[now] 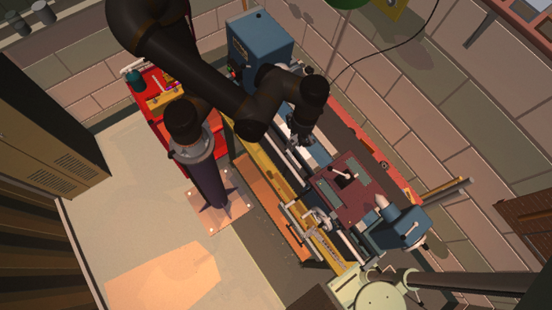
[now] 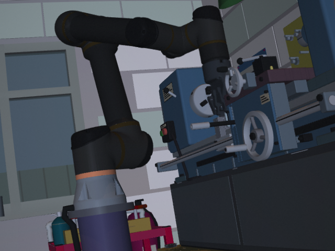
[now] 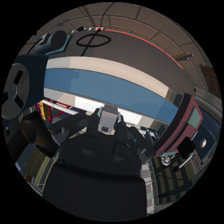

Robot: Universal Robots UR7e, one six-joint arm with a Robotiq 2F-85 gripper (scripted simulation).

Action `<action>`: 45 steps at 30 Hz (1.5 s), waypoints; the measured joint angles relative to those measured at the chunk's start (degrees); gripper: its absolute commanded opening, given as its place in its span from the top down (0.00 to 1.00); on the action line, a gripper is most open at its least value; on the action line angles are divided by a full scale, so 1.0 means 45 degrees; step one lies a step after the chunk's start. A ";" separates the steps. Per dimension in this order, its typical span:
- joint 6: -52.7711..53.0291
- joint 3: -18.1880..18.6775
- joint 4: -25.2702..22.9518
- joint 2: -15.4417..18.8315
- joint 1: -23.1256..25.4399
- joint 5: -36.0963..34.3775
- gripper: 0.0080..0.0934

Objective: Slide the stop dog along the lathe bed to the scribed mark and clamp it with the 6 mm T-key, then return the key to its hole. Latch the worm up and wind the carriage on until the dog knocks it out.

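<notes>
On the blue lathe bed (image 1: 311, 152), between the headstock (image 1: 258, 42) and the maroon carriage (image 1: 346, 188), sits the small grey stop dog (image 3: 108, 119), a block with a dark socket screw on its near face. My gripper (image 3: 107, 121) is closed around the stop dog, pointing down at the front way of the bed (image 3: 107, 88). The chuck (image 2: 201, 100) is to my left and the carriage (image 3: 185, 121) to my right. I cannot make out the scribed mark or the T-key.
The carriage handwheel (image 2: 257, 135) and its levers stick out just right of my wrist. The tailstock (image 1: 398, 223) closes the far end of the bed. A red tool cart (image 1: 159, 100) stands behind the arm's pedestal (image 1: 206, 173).
</notes>
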 measured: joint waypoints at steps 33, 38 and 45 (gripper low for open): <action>-0.0409 -0.0541 -0.0112 0.0653 -0.0409 -0.0001 1.00; -0.0467 -0.0626 -0.0126 0.0753 -0.0467 -0.0001 1.00; -0.0546 -0.0748 -0.0144 0.0893 -0.0547 -0.0002 1.00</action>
